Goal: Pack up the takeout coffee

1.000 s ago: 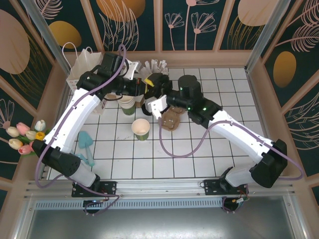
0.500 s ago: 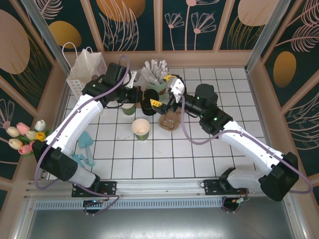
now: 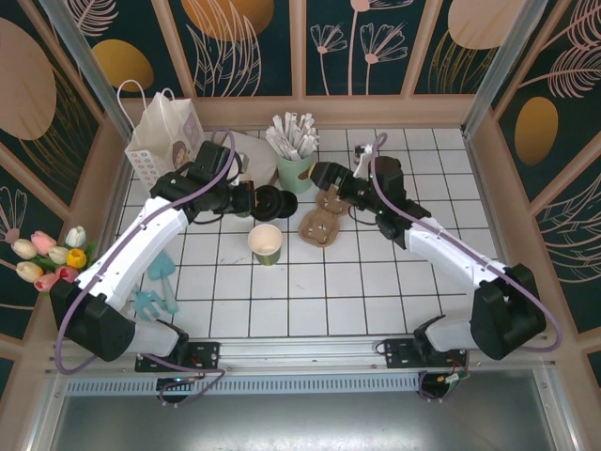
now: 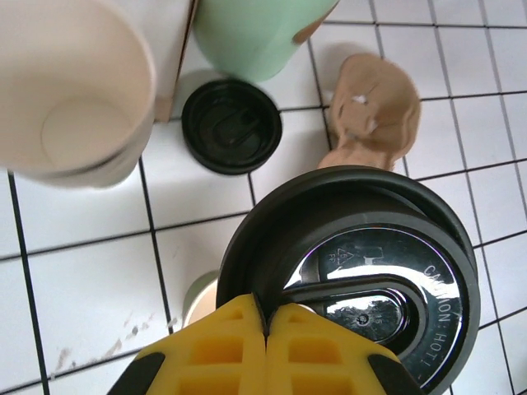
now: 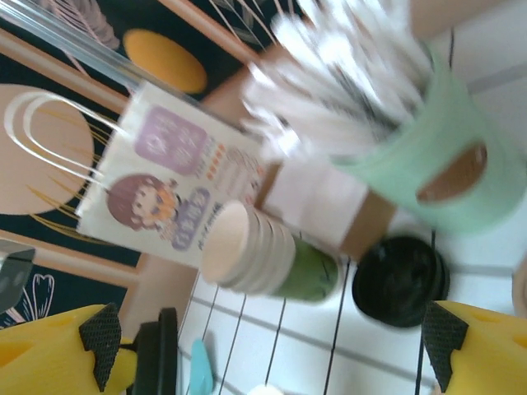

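The takeout coffee is a dark green paper cup (image 3: 266, 242) standing mid-table; its top is open and the inside is cream. Just behind it, my left gripper (image 3: 252, 199) is shut on the rim of a black round lid (image 3: 272, 200). In the left wrist view the yellow fingertips (image 4: 247, 329) pinch the lid (image 4: 362, 271) at its near edge, and the cup's rim (image 4: 196, 298) peeks out below it. My right gripper (image 3: 322, 174) hangs open beside the pale green cup of white sticks (image 3: 296, 169); its jaws (image 5: 268, 354) stand wide with nothing between them.
A second black lid (image 4: 231, 125) lies on the tiles by a stack of cream cups (image 5: 263, 251). A brown cardboard carrier (image 3: 322, 224) lies right of the coffee cup. A white paper bag (image 3: 161, 141) stands back left. Teal utensils (image 3: 160, 272) and tulips (image 3: 47, 258) lie at the left.
My left gripper has carried the lid nearer, toward the open cup. The right arm has drawn back to the right and now points at the pale green cup.
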